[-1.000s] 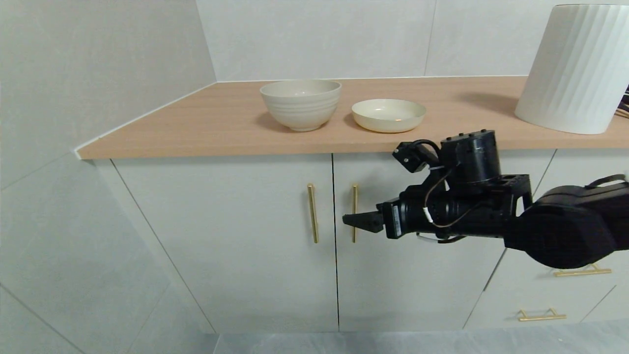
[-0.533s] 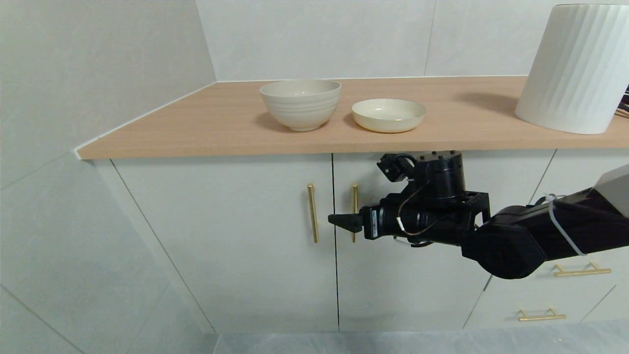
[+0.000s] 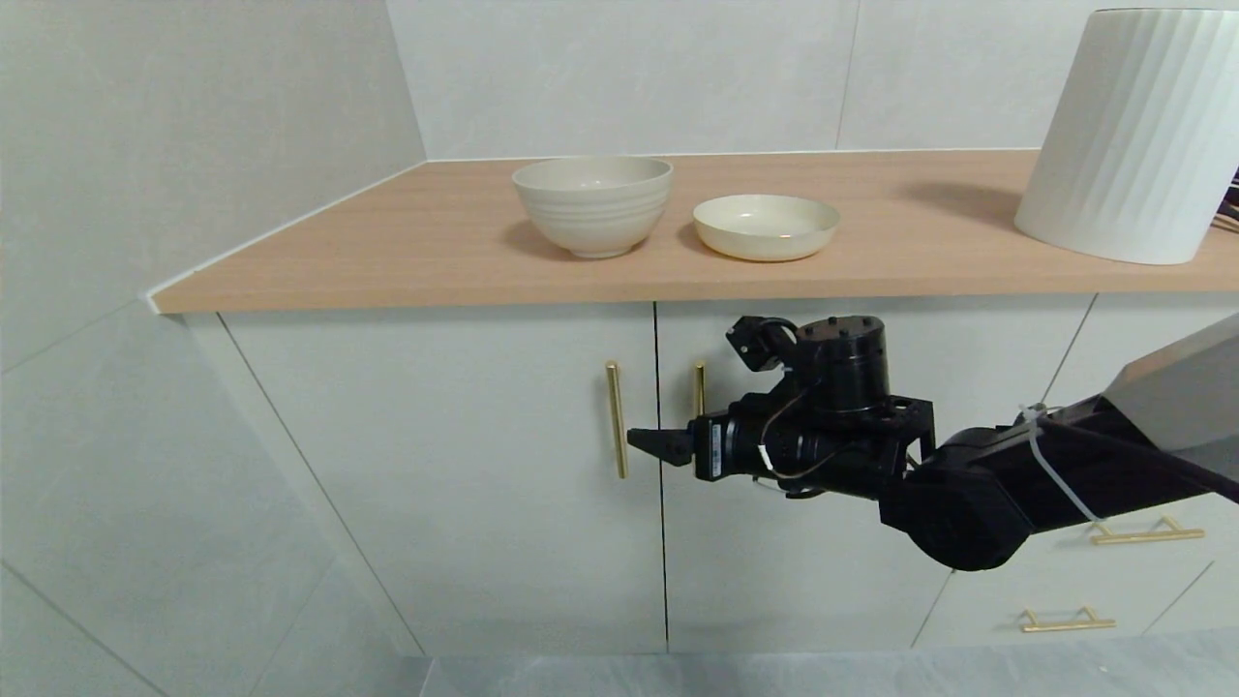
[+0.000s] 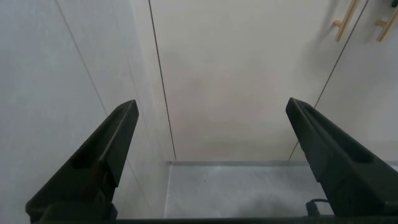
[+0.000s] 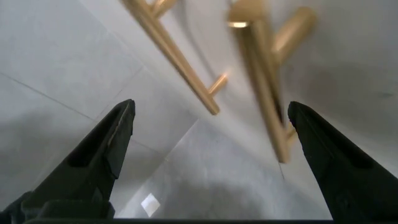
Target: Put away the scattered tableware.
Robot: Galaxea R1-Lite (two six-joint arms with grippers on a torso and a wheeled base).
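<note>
A deep cream bowl [image 3: 592,205] and a shallow cream dish [image 3: 766,227] sit side by side on the wooden countertop [image 3: 387,266]. Below the counter edge, my right gripper [image 3: 650,445] hovers in front of the cabinet doors, its tip between the two vertical gold handles [image 3: 616,418] [image 3: 698,385]. In the right wrist view this gripper [image 5: 211,109] is open, with both handles [image 5: 174,59] [image 5: 261,81] close ahead and nothing held. My left gripper [image 4: 211,104] is open and empty, facing low cabinet panels and the floor.
A tall white ribbed cylinder [image 3: 1133,136] stands at the counter's right end. Gold drawer handles [image 3: 1147,532] [image 3: 1068,621] sit lower right. A tiled wall closes the left side, and grey floor [image 3: 774,673] lies below the cabinets.
My right arm has moved left and slightly down, bringing the gripper tip from beside the right handle to between the two door handles. The bowl and dish have not moved.
</note>
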